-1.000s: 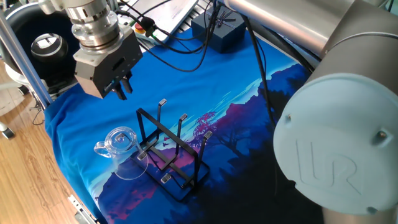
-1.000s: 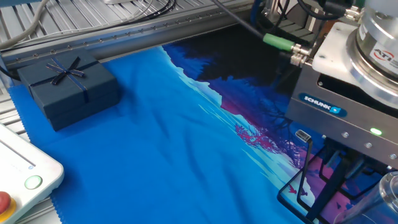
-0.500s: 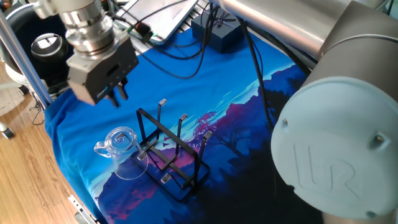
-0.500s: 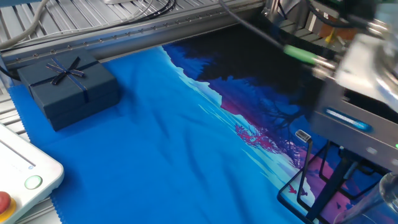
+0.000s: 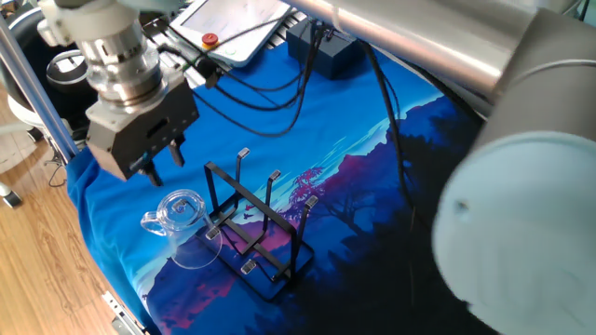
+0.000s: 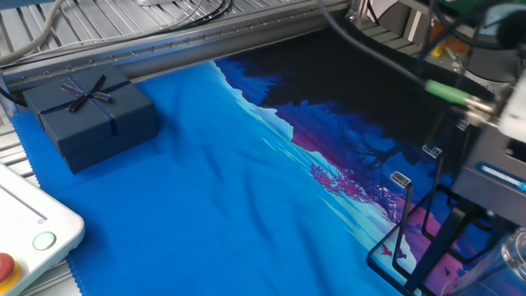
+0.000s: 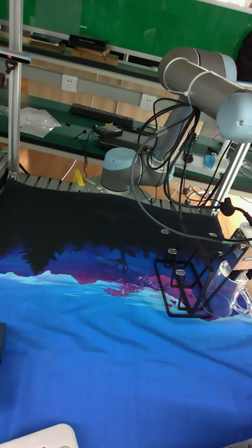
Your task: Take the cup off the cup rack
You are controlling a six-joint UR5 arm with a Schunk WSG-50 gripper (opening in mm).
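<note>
The clear cup (image 5: pixel 183 225) sits tilted against the left side of the black cup rack (image 5: pixel 263 221), its loop handle pointing left. A low prong seems to reach into it, though I cannot tell for sure. My gripper (image 5: pixel 166 166) hovers just above and to the left of the cup, without touching it. Its two dark fingers are apart with nothing between them. In the other fixed view the cup (image 6: pixel 514 256) shows only at the right edge, beside the rack (image 6: pixel 400 247). The tall fixed view has the rack (image 7: pixel 187 281) with the cup (image 7: pixel 235 281) to its right.
A dark blue gift box (image 5: pixel 328 48) lies at the far end of the blue printed cloth (image 5: pixel 279 130). Beside it is a white control box with a red button (image 5: pixel 231 17). Black cables (image 5: pixel 279 88) hang from the arm above the cloth. The table edge (image 5: pixel 112 307) runs close to the cup.
The gripper has moved left and down toward the cup, and its fingers now stand wider apart. Cup and rack have not moved.
</note>
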